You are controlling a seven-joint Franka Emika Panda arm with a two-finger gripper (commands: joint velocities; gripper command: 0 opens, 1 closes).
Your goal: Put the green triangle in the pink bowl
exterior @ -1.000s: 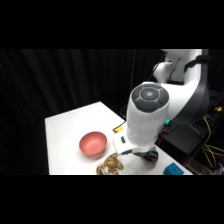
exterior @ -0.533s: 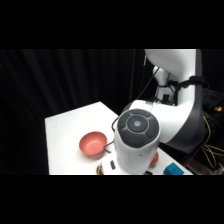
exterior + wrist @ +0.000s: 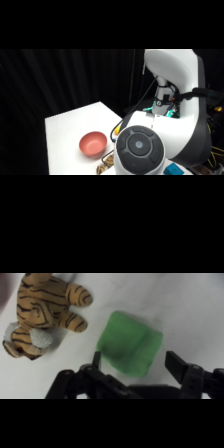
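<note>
The green triangle (image 3: 130, 348), a bright-green wedge block, lies on the white table in the wrist view. My gripper (image 3: 135, 361) is open just above it. One black finger (image 3: 96, 360) stands at the block's left edge and the other at its right, so the block sits between them. In the side view the pink bowl (image 3: 93, 144) rests on the table left of the arm, with nothing in it. The arm's big round joint (image 3: 139, 149) hides the gripper and the green block there.
A striped tiger plush (image 3: 44, 315) lies close to the left of the green block; a bit of it shows in the side view (image 3: 106, 163) between bowl and arm. A blue object (image 3: 175, 170) peeks out at the arm's lower right. The table's left edge (image 3: 48, 145) borders black curtain.
The arm has swung lower and nearer the side camera. Its round joint now fills the lower middle and covers the gripper. The bowl has not moved.
</note>
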